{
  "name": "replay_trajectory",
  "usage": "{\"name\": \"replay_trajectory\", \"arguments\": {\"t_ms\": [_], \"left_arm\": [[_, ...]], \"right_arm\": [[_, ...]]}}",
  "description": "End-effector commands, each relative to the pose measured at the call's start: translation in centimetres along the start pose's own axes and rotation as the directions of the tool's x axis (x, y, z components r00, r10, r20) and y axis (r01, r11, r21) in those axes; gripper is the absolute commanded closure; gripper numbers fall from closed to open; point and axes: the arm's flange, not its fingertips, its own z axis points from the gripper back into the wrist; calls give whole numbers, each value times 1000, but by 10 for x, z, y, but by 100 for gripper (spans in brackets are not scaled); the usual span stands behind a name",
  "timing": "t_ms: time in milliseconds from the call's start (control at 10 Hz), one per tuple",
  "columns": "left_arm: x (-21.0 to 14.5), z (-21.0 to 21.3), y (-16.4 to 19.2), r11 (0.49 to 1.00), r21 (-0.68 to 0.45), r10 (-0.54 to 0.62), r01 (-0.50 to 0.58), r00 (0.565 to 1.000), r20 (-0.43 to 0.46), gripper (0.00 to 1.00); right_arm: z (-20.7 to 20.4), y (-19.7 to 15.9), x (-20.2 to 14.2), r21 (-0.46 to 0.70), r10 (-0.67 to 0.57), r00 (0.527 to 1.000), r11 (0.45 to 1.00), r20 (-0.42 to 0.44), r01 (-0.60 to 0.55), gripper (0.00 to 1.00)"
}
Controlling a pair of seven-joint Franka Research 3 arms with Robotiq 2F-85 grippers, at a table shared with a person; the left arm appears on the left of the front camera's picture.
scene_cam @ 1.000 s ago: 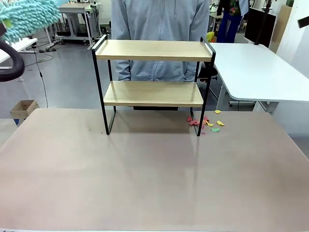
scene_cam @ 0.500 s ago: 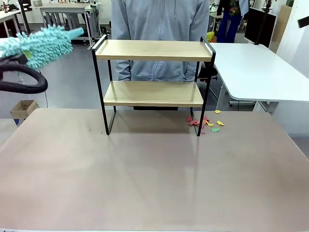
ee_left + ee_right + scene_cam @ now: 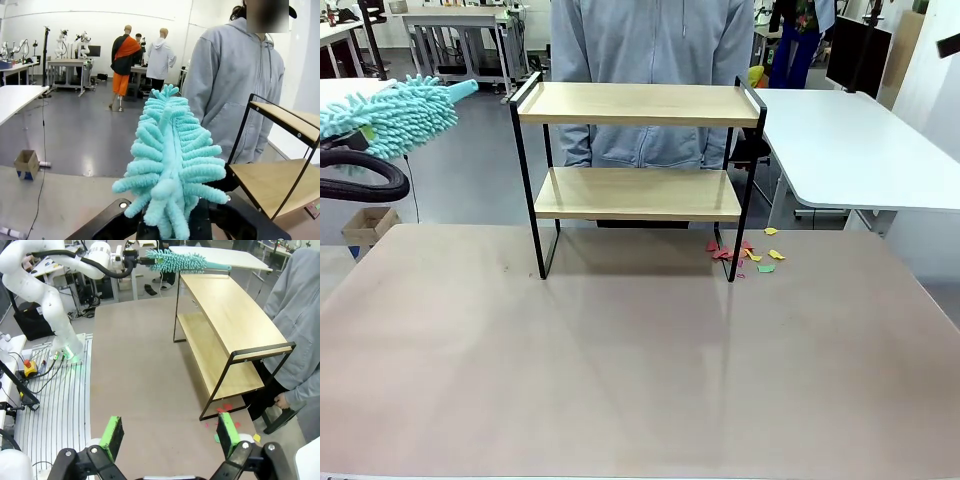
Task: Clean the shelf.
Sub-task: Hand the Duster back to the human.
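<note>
The shelf [image 3: 638, 170], two light wooden boards in a thin black frame, stands at the table's far side; both boards look bare. Left of it and level with its top board hangs a fluffy turquoise duster [image 3: 390, 115], its tip pointing at the shelf. In the left wrist view my left gripper [image 3: 172, 220] is shut on the duster [image 3: 170, 160] at its base, with the shelf [image 3: 280, 150] to the right. The right wrist view looks down on the shelf [image 3: 225, 325], on the left arm's gripper [image 3: 131, 257] and on the duster [image 3: 182, 261]. My right gripper [image 3: 170, 432] is open, high above the table.
Small coloured paper scraps [image 3: 748, 255] lie on the table by the shelf's right legs. A person in a grey hoodie [image 3: 650, 40] stands right behind the shelf. A white table [image 3: 850, 140] stands at the right. A cardboard box [image 3: 368, 226] sits on the floor at the left.
The left arm has brought the duster down from the top left corner to the height of the shelf's top board. The shelf and the scraps have not moved.
</note>
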Motion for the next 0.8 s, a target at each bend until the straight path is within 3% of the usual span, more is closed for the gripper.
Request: {"name": "replay_trajectory", "arguments": {"t_ms": [0, 700], "left_arm": [[-3, -1, -4, 1000, -5, -9, 9, 1000, -12, 83], [-3, -1, -4, 1000, -5, -9, 9, 1000, -12, 83]], "right_arm": [[1, 0, 3, 1, 0, 1000, 1000, 6, 0, 0], [1, 0, 3, 1, 0, 1000, 1000, 6, 0, 0]]}}
